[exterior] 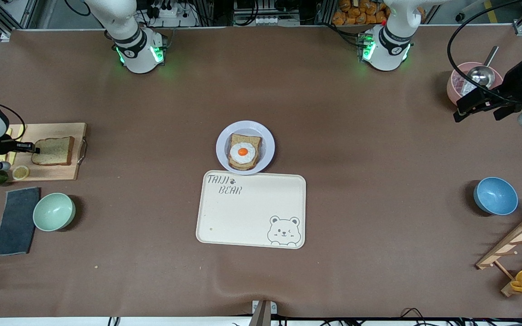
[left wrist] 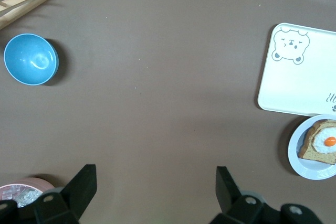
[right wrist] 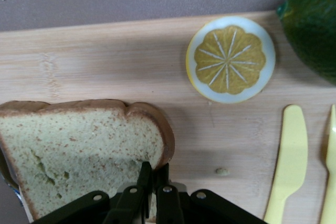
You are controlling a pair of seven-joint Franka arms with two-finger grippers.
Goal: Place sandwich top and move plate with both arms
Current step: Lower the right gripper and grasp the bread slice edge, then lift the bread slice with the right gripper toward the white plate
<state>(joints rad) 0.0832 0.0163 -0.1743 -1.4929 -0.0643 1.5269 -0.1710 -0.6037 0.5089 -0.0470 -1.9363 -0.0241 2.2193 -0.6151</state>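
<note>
A wide brown surface [exterior: 379,253] carries everything, with plenty of bare room around its middle. There a cream rectangular bear-printed tray [exterior: 250,210] lies just beside a small round pale lavender plate [exterior: 245,147], nearer the camera. The plate holds an egg-topped bread slice [exterior: 244,152], uncovered, so neither step is finished. At the right arm's end, the plain brown sandwich top [exterior: 53,151] lies on a wooden cutting board [exterior: 57,174], beside a lemon slice [right wrist: 230,59] and yellow cutlery [right wrist: 287,171]. The right gripper [right wrist: 152,182] is pinched on the slice's crust edge. The left gripper [left wrist: 156,184] waits, jaws apart, over bare surface near a pink pot [exterior: 467,83].
</note>
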